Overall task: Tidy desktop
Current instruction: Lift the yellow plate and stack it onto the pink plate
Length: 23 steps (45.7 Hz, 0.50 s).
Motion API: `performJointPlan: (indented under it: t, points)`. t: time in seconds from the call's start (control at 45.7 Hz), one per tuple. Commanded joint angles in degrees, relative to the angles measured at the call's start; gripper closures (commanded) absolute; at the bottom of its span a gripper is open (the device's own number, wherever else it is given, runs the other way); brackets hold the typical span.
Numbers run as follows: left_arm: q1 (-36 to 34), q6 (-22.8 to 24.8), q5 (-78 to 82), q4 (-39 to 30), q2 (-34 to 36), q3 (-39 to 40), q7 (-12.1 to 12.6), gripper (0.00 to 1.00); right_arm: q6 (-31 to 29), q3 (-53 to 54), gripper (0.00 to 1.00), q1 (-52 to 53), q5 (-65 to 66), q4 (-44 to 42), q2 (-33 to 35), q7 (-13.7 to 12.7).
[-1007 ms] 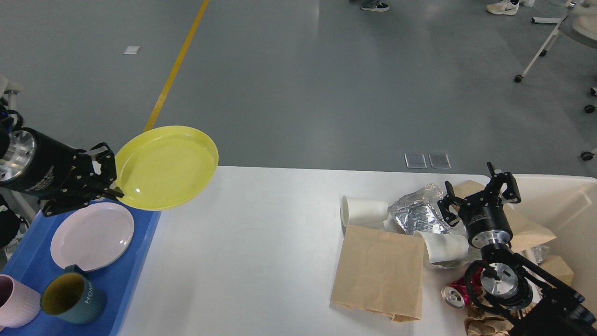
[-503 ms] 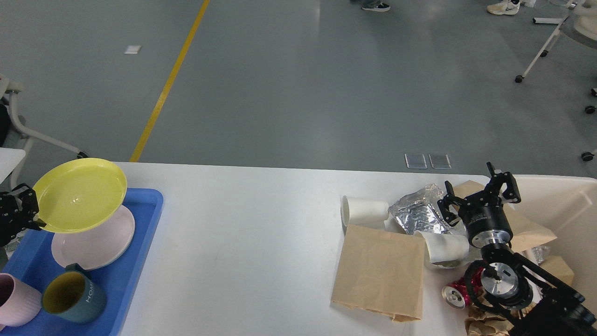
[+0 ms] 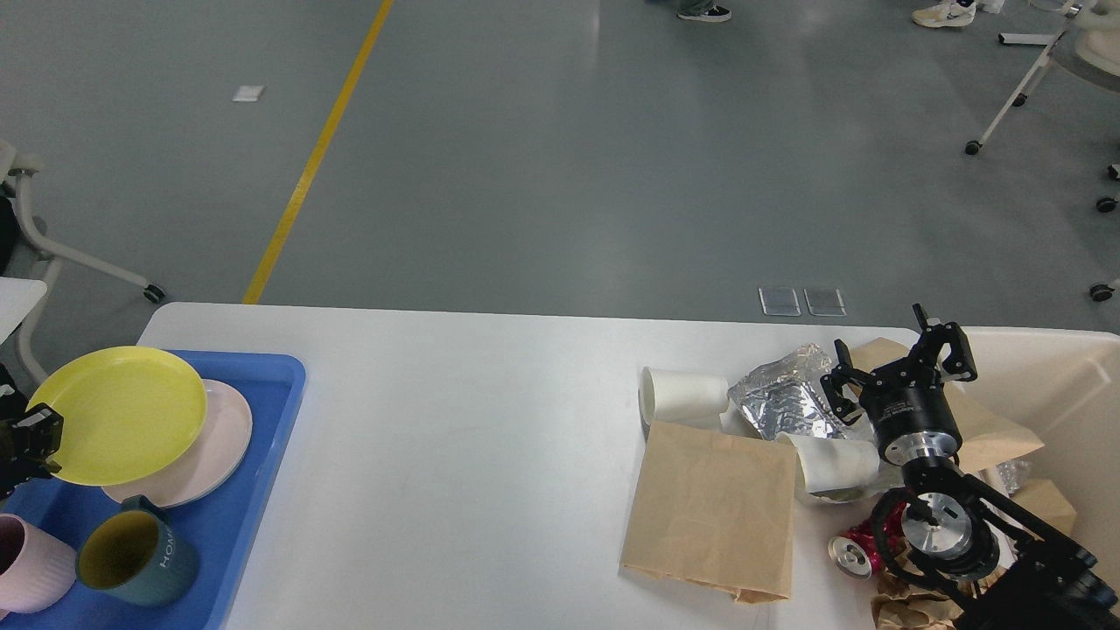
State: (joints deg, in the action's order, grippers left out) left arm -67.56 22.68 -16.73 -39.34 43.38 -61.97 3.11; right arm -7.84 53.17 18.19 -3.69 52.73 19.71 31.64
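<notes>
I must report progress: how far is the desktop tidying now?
Done: pink plate and two mugs sit in the blue tray. In hand: left claw lowers the yellow plate onto it. Left: paper bag, cups, foil, can on the desktop; right claw is open.

Yellow plate [image 3: 118, 414] carried leftward and lowered from high above the desktop's [image 3: 472, 455] far left corner, now low over the pink plate [image 3: 219, 437] in the blue tray [image 3: 245, 516], covering most of it. Left gripper [image 3: 31, 437] pulled back to the view's left edge, clamped on the yellow rim.
</notes>
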Motion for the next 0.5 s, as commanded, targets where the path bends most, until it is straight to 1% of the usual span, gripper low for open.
performJointPlan:
  t: [0.0,0.175,0.35,0.394,0.416,0.438,0.481]
  points:
    - [1.2,-0.3,0.2,0.0,-1.4,1.8,0.1,1.00,0.0,0.0,0.00,0.0,0.0,0.0,0.0,0.0]
    - [2.4,-1.4,0.3,0.0,-3.1,2.6,0.1,1.00,-0.1,0.0,0.00,0.0,0.0,0.0,0.1,0.0]
    - [2.4,-1.1,0.2,0.0,-3.0,3.9,0.0,1.00,0.0,0.0,0.00,0.0,0.0,0.0,0.0,0.0]
    - [2.4,-1.3,0.2,0.0,-3.0,3.9,0.0,0.95,-0.1,0.0,0.00,0.0,0.0,0.0,0.0,0.0]
    - [2.4,-1.4,0.2,0.0,-3.0,3.9,0.0,0.90,-0.1,0.0,0.00,0.0,0.0,0.0,0.0,0.0]
    - [2.4,-1.4,0.2,0.0,-3.0,3.9,0.0,0.83,0.0,0.0,0.00,0.0,0.0,0.0,0.0,0.0]
    - [2.4,-1.6,0.2,0.0,-2.9,3.8,-0.1,0.63,0.0,0.0,0.00,0.0,0.0,0.0,0.0,0.0]
